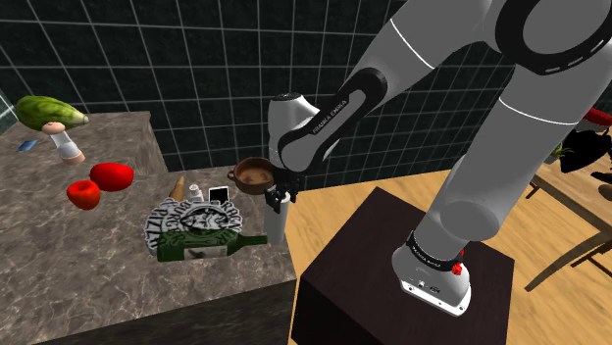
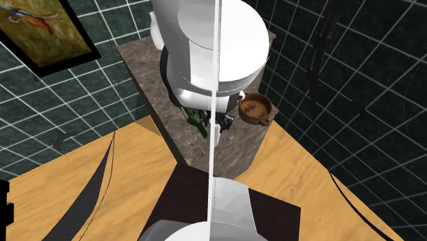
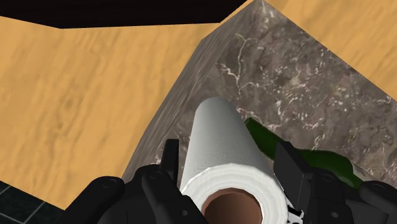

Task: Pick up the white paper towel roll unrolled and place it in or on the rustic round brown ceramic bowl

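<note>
— Paper towel roll point(image 3: 226, 159): how is it placed?
— It is set between the open fingers of the gripper point(image 3: 227, 153), with gaps at its sides, and stood upright on the counter below the hand.
— What is seen around the hand?
— A green bottle point(image 1: 201, 245) is laid just beside it; the brown bowl point(image 1: 254, 172) is set near it.

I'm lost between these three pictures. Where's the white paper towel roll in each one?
Shoulder view: the paper towel roll is upright near the middle, under the claw, at the counter's corner.
Second exterior view: just below the middle, left of the brown bowl.
Wrist view: between the open black fingers, its core end nearest the camera.
Shared landmark: the green bottle beside the roll.
</note>
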Motion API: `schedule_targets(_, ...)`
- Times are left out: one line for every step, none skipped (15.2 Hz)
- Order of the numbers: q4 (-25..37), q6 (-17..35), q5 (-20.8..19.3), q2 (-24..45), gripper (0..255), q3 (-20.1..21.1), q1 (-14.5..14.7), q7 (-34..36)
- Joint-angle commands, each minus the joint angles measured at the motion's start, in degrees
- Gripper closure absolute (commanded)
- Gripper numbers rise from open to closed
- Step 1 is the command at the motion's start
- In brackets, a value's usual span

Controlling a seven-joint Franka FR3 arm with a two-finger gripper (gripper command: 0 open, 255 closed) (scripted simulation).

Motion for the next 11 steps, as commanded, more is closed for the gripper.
schedule_targets(0.0,-0.9,0.2,-0.8,255,0.0,0.0,-0.1)
schedule_targets(0.2,-1.7,0.4,-1.5,255,0.0,0.0,-0.2)
schedule_targets(0.3,-2.6,0.6,-2.3,255,0.0,0.0,-0.3)
schedule_targets(0.4,-3.5,0.7,-3.1,255,0.0,0.0,-0.4)
schedule_targets(0.6,-4.4,0.9,-3.8,255,0.0,0.0,-0.5)
schedule_targets(0.8,-5.3,1.0,-4.5,255,-0.1,0.0,-0.6)
schedule_targets(0.9,-6.2,1.2,-5.2,255,-0.1,0.0,-0.6)
schedule_targets(1.1,-7.1,1.3,-5.9,255,-0.1,0.0,-0.7)
schedule_targets(1.4,-7.9,1.4,-6.6,255,-0.2,0.0,-0.7)
schedule_targets(1.6,-8.8,1.5,-7.3,255,-0.2,0.0,-0.8)
schedule_targets(1.8,-9.7,1.6,-7.9,255,-0.2,0.0,-0.8)
